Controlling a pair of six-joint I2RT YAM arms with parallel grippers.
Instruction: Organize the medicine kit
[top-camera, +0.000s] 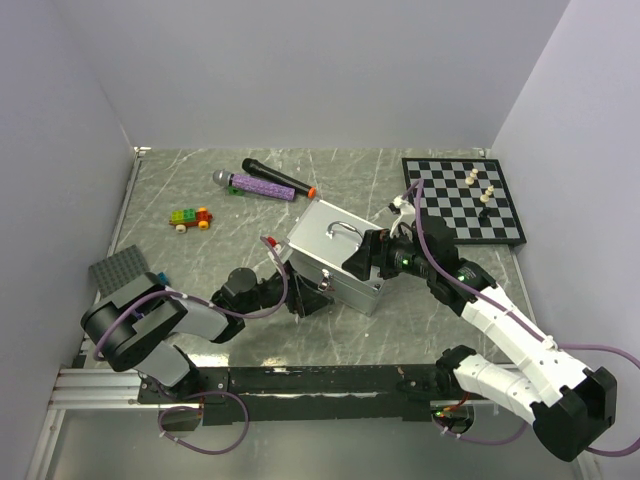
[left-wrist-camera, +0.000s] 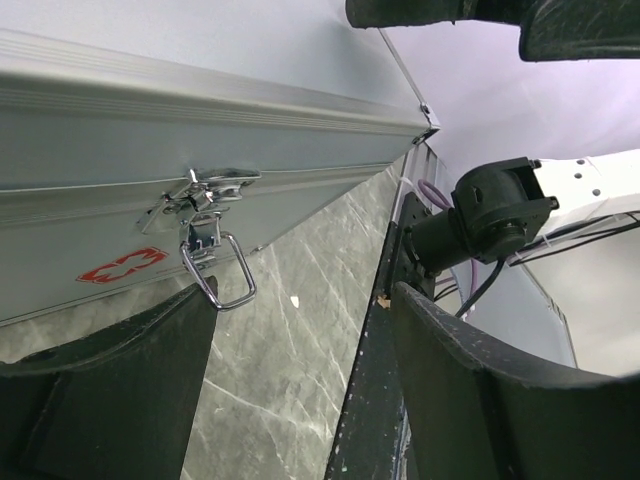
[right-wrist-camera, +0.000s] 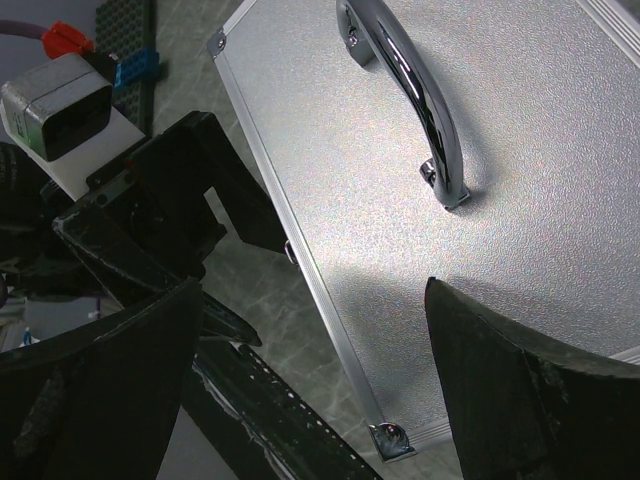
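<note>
Left wrist view: the latch (left-wrist-camera: 206, 232) of the medicine kit (left-wrist-camera: 150, 120) lies just ahead of the open, empty left gripper (left-wrist-camera: 300, 320).

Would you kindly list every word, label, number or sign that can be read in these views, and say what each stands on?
No words or numbers can be read in any view.
Red outlined emblem, cross-like, no lettering: on the front wall of the metal case, beside its latch.
</note>
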